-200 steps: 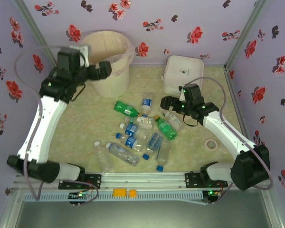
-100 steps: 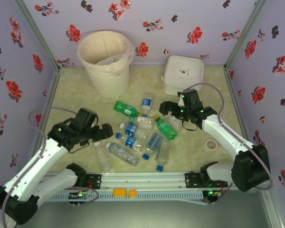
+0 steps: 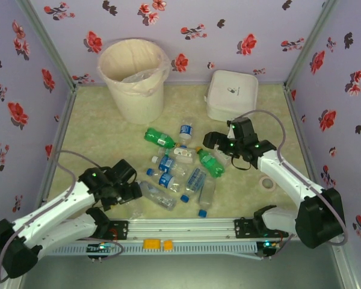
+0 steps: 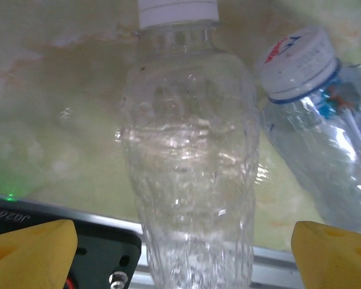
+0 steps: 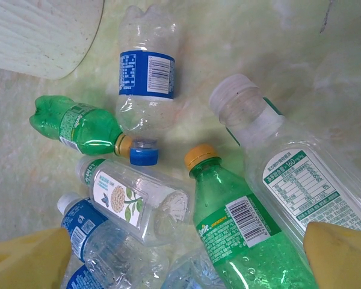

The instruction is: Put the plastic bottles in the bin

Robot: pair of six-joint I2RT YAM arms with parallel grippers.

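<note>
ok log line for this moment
left gripper: open, astride clear bottle | right gripper: open, over bottle pile | bin: upright, far left

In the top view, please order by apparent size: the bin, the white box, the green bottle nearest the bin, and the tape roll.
Largest to smallest:
1. bin
2. white box
3. green bottle
4. tape roll
The differences are plain, so nearness to the camera does not change the order.

cream bin [image 3: 135, 102], green bottle [image 3: 212, 164]
</note>
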